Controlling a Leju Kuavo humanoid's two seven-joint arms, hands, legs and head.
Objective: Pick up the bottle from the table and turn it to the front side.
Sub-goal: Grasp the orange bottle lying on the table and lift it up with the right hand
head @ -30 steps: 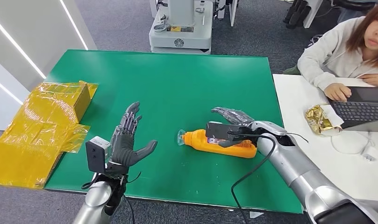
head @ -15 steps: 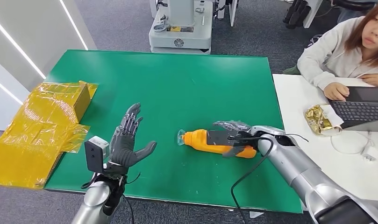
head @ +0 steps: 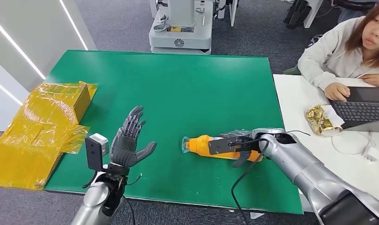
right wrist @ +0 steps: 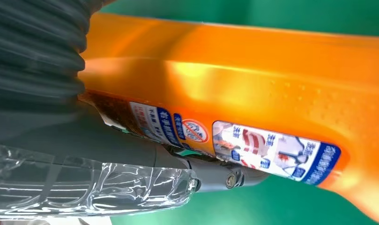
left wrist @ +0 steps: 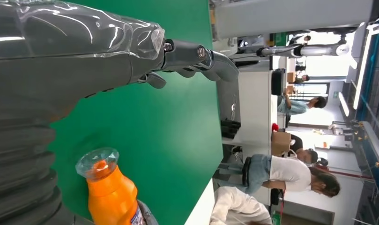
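Green felt covers the table (head: 178,84), and near its front edge the bottle (head: 211,146) lies on its side, orange, cap end (head: 185,145) pointing toward the left hand and away from the right arm. The right hand (head: 238,143) is down on the bottle's body, fingers over the far side and thumb (head: 239,159) on the near side; the right wrist view shows the thumb pressed along the printed label (right wrist: 271,150), so the hand looks clamped on the bottle, though it is not lifted off the felt. That sideways wrap probably suits a lift followed by a roll of the wrist to bring the front face round. The left hand (head: 130,140) is raised on the cap side of the bottle, well apart from it, fingers spread and palm empty, likely waiting to steady or receive it. Crumpled yellow wrap (head: 37,126) lies beyond the left hand, at the table's edge.
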